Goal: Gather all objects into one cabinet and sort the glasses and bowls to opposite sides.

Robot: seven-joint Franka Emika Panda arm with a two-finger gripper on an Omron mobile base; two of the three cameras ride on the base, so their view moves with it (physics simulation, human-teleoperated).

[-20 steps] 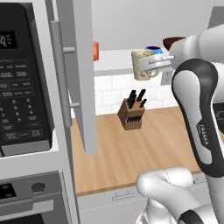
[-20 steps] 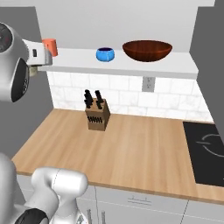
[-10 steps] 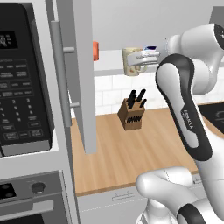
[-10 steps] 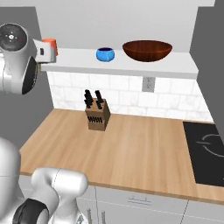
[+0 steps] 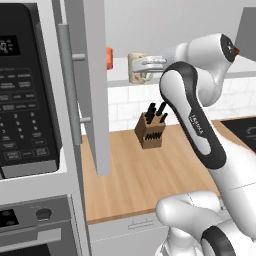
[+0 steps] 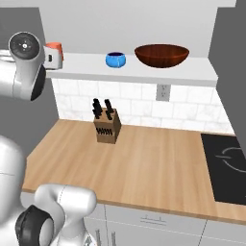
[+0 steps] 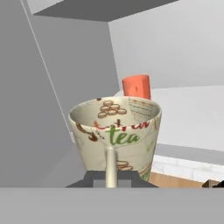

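My gripper [image 5: 151, 63] is shut on the handle of the cream mug [image 5: 137, 68], which it holds upright at shelf height near the left end of the white shelf board [image 6: 144, 72]. In the hand view the mug [image 7: 116, 131] with its "tea" print is close up, its handle pinched in the gripper [image 7: 111, 177]. The orange cup [image 7: 136, 86] stands just behind it at the shelf's left end [image 5: 109, 58] [image 6: 55, 47]. Further right on the shelf sit the squat blue cup [image 6: 116, 59] and the wide brown bowl [image 6: 161, 55].
A knife block [image 6: 106, 123] stands on the wooden counter [image 6: 153, 168] under the shelf. An open grey cabinet door [image 5: 90, 85] and a microwave [image 5: 25, 90] stand to the left. A black cooktop [image 6: 226, 166] lies at the counter's right.
The arm has swung left along the shelf with the cream mug in its grip, bringing it close to the orange cup. Blue cup and bowl have not moved.
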